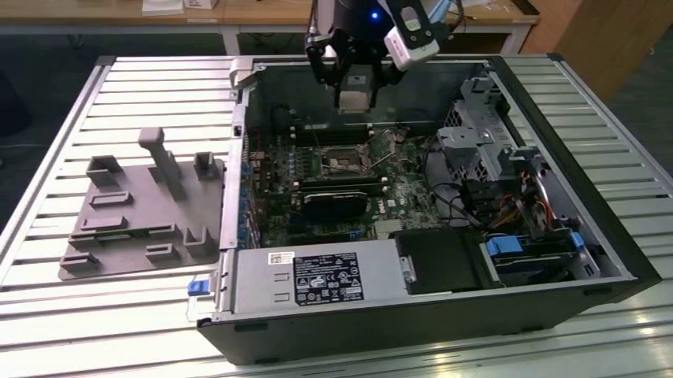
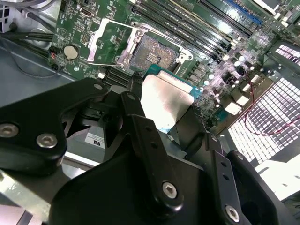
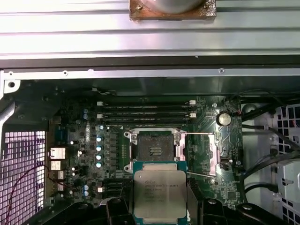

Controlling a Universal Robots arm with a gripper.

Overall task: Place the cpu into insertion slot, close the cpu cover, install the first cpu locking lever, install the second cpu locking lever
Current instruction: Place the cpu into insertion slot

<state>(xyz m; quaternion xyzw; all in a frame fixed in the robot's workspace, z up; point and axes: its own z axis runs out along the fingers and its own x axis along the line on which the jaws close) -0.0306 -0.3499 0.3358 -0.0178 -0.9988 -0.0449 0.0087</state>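
Step in hand: the first one, placing the cpu. I judge it to be partway through the carry, with nothing seated yet.
Gripper: the gripper (image 3: 159, 208) is clenched on the cpu (image 3: 159, 192), with a finger on each of two opposite edges. The chip's dull metal top faces the first wrist camera.
Cpu, where: it is in the air inside the open computer case (image 1: 589, 236). It hangs over the motherboard (image 3: 75, 117) beside the insertion slot without touching it. In the exterior view it sits well above the board.
Insertion slot: the insertion slot (image 3: 153, 149) is bare and dark, its silvery rim showing and nothing lying in it.
Cpu cover: the cpu cover (image 3: 213, 154) is swung open to one side of the slot, with green board visible through its window.
Locking levers: the locking levers (image 3: 199, 134) are two thin rods running out along the open cover, and neither is hooked down.
Around: memory slots (image 3: 145, 110) run along the far side of the slot from the chip. A grey fixture (image 1: 142, 213) lies on the slatted desk (image 1: 63, 118), at the exterior view's left of the case.
What the placing calls for: in my judgement, the chip must be squared over the slot and kept level. It should come straight down between the rim's edges and be let go only once it lies flat.
Risk: a tilted or offset descent could catch the rim or the open cover.
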